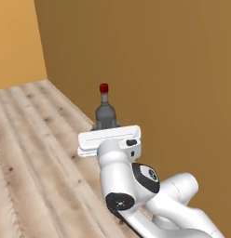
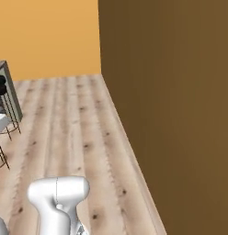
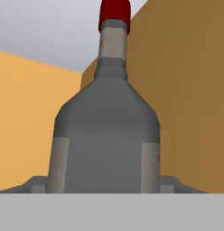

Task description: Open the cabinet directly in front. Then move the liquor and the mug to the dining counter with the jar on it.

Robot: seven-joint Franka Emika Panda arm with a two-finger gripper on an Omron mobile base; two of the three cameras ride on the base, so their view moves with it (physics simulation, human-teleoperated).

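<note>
The liquor [image 1: 105, 114], a clear-grey glass bottle with a red cap, stands upright in my gripper [image 1: 106, 126], which is shut on its lower body above the white hand. In the hand view the bottle [image 3: 105, 135] rises close between the dark fingertips [image 3: 37, 185], and the gripper [image 3: 104, 186] holds it at the base. At the far left of the right base view, the grey end of the dining counter [image 2: 6, 87] shows, with a black stool [image 2: 0, 85] beside it. The cabinet, the mug and the jar are out of view.
A tall dark brown wall [image 2: 171, 114] runs along the right, close to the arm. An orange wall [image 2: 51, 36] closes the far end. Light wood plank floor [image 1: 29, 153] stretches to the left and ahead. A white-seated stool [image 2: 0, 123] stands at the left edge.
</note>
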